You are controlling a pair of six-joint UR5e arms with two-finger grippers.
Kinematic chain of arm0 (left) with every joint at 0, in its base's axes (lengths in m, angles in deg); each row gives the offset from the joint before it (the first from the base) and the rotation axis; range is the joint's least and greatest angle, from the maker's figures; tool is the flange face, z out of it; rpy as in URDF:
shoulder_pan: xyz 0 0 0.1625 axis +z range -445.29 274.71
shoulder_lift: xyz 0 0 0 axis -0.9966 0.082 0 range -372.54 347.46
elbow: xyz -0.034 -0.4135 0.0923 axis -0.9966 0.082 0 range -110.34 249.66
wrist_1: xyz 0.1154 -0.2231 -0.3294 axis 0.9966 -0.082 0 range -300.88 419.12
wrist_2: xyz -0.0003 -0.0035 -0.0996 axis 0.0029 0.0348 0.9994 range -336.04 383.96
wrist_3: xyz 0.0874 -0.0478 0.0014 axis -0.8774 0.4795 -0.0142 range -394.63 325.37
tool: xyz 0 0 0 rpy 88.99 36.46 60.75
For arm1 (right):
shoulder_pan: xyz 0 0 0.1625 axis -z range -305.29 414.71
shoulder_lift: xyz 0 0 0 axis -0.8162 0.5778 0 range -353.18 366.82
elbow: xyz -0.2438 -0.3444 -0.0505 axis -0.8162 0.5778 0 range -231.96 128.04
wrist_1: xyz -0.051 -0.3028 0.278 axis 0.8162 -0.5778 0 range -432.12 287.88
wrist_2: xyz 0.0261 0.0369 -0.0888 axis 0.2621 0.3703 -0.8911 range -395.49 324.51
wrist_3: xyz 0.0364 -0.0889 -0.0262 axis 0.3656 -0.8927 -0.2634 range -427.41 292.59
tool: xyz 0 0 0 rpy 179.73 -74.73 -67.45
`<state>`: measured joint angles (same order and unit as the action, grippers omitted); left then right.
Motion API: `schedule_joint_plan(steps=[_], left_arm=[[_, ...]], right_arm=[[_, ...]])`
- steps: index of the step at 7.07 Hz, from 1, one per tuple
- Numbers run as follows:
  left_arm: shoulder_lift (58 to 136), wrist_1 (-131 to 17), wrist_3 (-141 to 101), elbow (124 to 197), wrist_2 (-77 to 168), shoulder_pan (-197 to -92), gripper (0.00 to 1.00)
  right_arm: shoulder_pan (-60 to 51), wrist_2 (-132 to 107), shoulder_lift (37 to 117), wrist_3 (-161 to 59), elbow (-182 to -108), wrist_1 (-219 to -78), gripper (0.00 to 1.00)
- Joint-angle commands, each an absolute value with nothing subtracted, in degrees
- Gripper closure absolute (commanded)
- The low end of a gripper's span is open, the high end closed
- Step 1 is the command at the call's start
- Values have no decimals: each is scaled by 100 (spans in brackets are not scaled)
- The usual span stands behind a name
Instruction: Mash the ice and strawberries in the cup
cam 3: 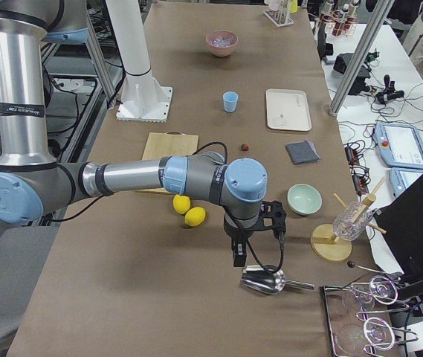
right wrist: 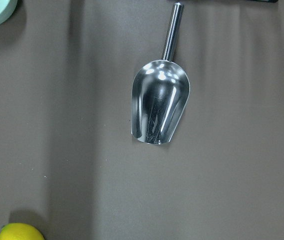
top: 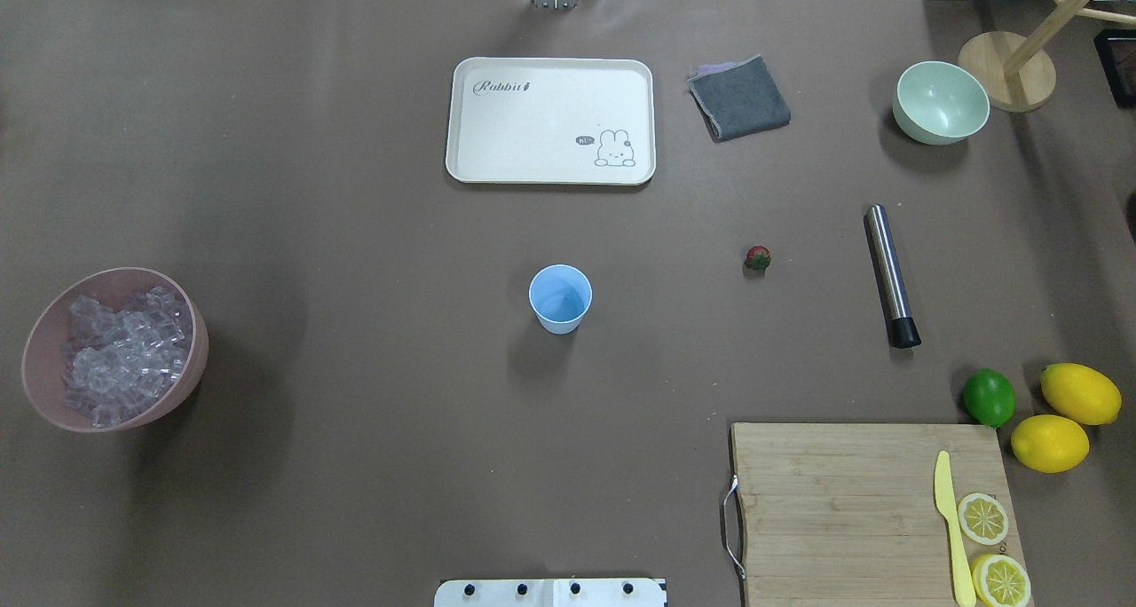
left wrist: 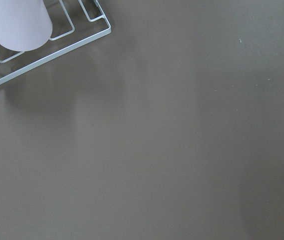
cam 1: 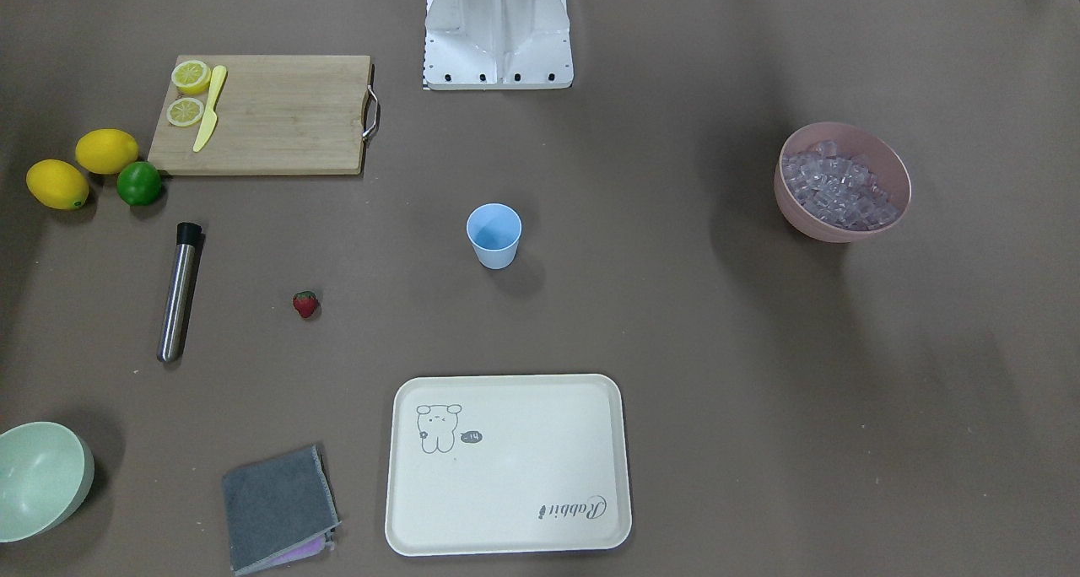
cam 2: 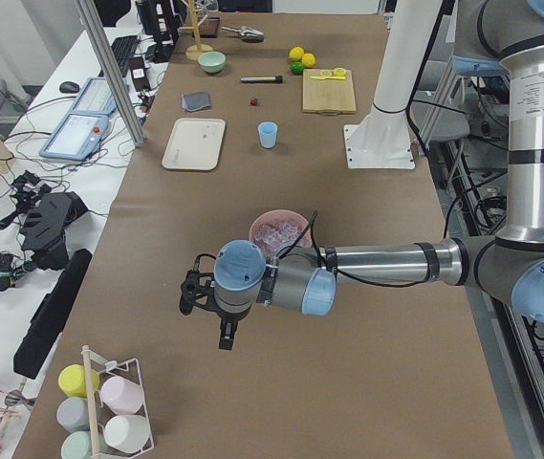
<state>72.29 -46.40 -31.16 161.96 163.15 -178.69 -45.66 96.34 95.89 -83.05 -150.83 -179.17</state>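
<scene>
The light-blue cup (top: 560,298) stands upright mid-table, and it looks empty from above. A small red strawberry (top: 757,257) lies on the table to its right. The ice (top: 124,354) fills a pink bowl (top: 40,358) at the table's left end. My left gripper (cam 2: 189,291) hovers over bare table past the pink bowl, far from the cup (cam 2: 268,134); I cannot tell whether it is open or shut. My right gripper (cam 3: 276,216) hangs above a steel scoop (right wrist: 159,102) at the opposite end; its state also cannot be told.
A steel muddler with a black tip (top: 891,276) lies right of the strawberry. Also on the table are a cream tray (top: 550,168), a grey cloth (top: 739,98), a pale green bowl (top: 941,103), a cutting board (top: 843,500) with a knife and lemon slices, two lemons and a lime (top: 989,397). A wire cup rack (left wrist: 42,45) sits near the left gripper.
</scene>
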Motion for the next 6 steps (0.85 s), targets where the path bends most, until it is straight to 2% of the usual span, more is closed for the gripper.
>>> schedule_joint_plan(steps=[1, 4, 6], left_arm=[[7219, -4687, -3121, 16203, 16318, -17872, 2], [7236, -4670, -3060, 16221, 16318, -17855, 2], [7297, -4626, -2746, 16553, 16318, -17707, 2]], right_arm=[[-4566, 9634, 9594, -8306, -15101, -17917, 0], [-4566, 9634, 9568, -8306, -15118, -17917, 0], [-4566, 9634, 9577, -8306, -15119, -17917, 0]])
